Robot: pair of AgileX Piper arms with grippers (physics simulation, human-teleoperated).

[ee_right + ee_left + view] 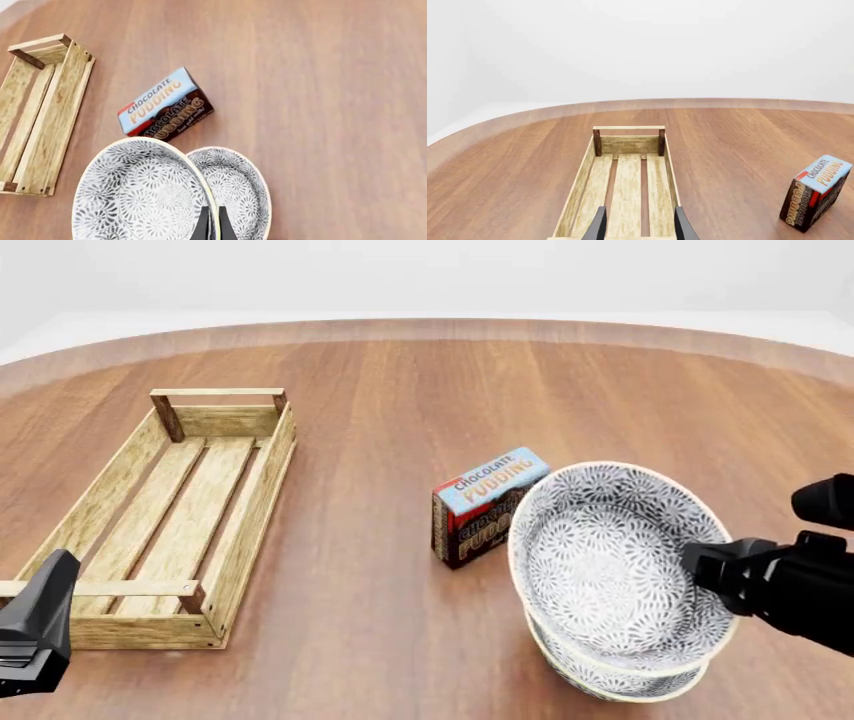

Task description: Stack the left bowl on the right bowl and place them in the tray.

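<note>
Two grey floral-patterned bowls are at the right. One bowl (607,560) (137,195) hangs tilted, with my right gripper (703,565) (212,225) shut on its right rim. It sits partly over the other bowl (627,687) (233,190), which rests on the table just beneath it. The light-wood slatted tray (254,495) (582,175) lies empty at the left. My left gripper (640,227) (34,630) hovers open at the tray's near end, holding nothing.
A chocolate pudding box (483,505) (163,110) (816,192) stands on the brown wooden table between the tray and the bowls, close to the held bowl's left edge. The table's curved far edge (427,328) runs across the back.
</note>
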